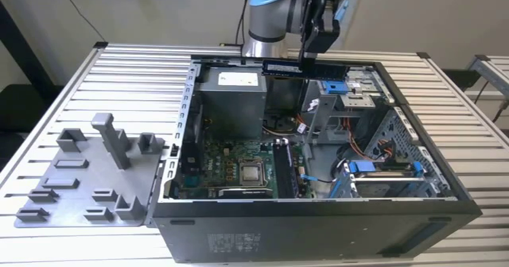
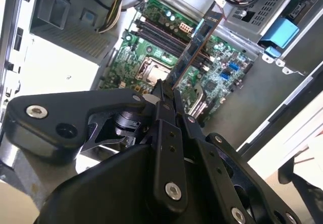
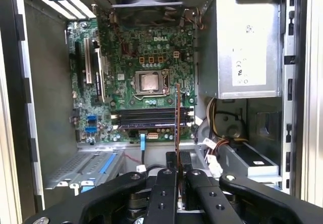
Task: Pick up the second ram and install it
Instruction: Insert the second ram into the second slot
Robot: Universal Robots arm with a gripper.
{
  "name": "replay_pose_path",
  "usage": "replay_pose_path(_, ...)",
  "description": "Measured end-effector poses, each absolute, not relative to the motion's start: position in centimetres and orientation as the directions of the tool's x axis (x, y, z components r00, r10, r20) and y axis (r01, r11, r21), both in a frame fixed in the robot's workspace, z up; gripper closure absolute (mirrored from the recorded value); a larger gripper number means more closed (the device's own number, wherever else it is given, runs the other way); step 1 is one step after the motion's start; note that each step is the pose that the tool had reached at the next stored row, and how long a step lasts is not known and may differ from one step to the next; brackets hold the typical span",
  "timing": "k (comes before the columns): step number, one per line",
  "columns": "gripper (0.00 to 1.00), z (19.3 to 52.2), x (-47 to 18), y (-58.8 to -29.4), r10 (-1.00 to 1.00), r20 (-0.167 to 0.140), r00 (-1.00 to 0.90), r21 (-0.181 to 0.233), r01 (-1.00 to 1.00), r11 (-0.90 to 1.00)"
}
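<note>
The second ram point(image 1: 304, 69), a long blue circuit-board stick, hangs level above the back of the open computer case point(image 1: 318, 210), beside the power supply. My gripper point(image 1: 307, 56) is shut on its top edge. In the second wrist view the ram point(image 2: 198, 40) runs out from the gripper point(image 2: 165, 97) over the motherboard point(image 2: 151, 57). In the first wrist view the ram point(image 3: 177, 115) appears edge-on as a thin line, held by the gripper point(image 3: 178, 169) above the dark memory slots point(image 3: 151, 117) beside the processor socket point(image 3: 150, 81).
A grey power supply point(image 1: 230, 97) fills the case's back corner. A drive cage with blue clips point(image 1: 374, 168) and loose cables stands at the exterior view's right. A grey parts fixture point(image 1: 87, 183) lies on the slatted table at the exterior view's left.
</note>
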State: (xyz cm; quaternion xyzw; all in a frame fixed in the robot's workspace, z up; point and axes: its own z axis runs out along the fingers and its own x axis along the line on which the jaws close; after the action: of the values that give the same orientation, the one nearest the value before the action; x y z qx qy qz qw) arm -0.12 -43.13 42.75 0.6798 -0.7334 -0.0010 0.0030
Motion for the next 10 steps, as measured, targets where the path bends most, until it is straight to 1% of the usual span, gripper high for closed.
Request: replay_pose_path(10,0.86,42.73,-0.12,-43.13,-0.993,0.003,-0.117,0.006,-0.993,0.117)
